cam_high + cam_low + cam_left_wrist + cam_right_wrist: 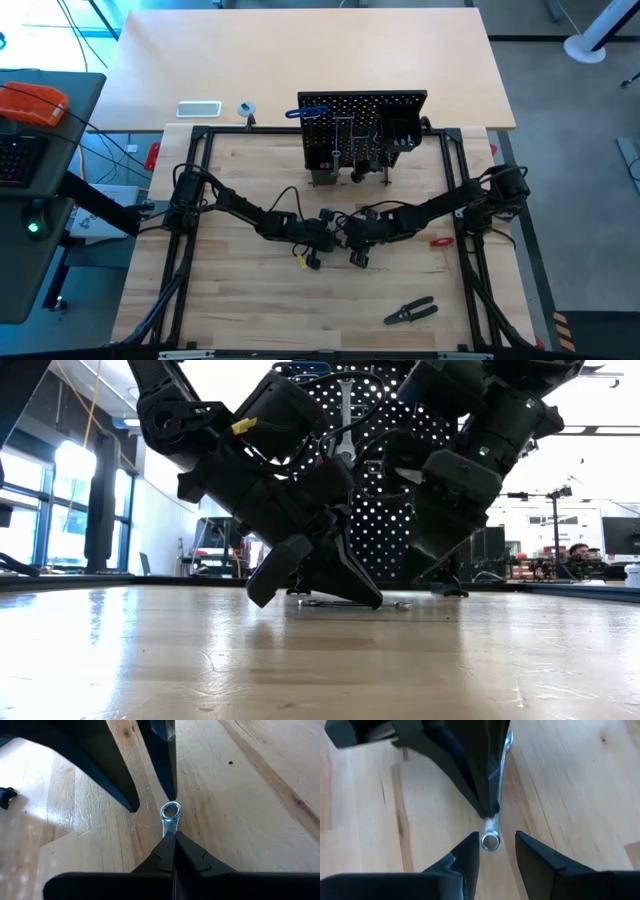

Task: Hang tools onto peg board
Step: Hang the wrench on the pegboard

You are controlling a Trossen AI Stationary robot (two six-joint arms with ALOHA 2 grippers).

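Wood table (250,320); monitors (620,535) beyond

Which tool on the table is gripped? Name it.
The silver wrench, pinched in the left gripper, right gripper open around its end; the black pliers lie apart, untouched.

Wrench (170,815) on table (250,310) btwn both claws, pegboard (362,128) behind.

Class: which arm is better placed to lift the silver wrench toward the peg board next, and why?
Probably the left: the left hand is already shut on the wrench, while the right hand is open, only straddling its ring end.
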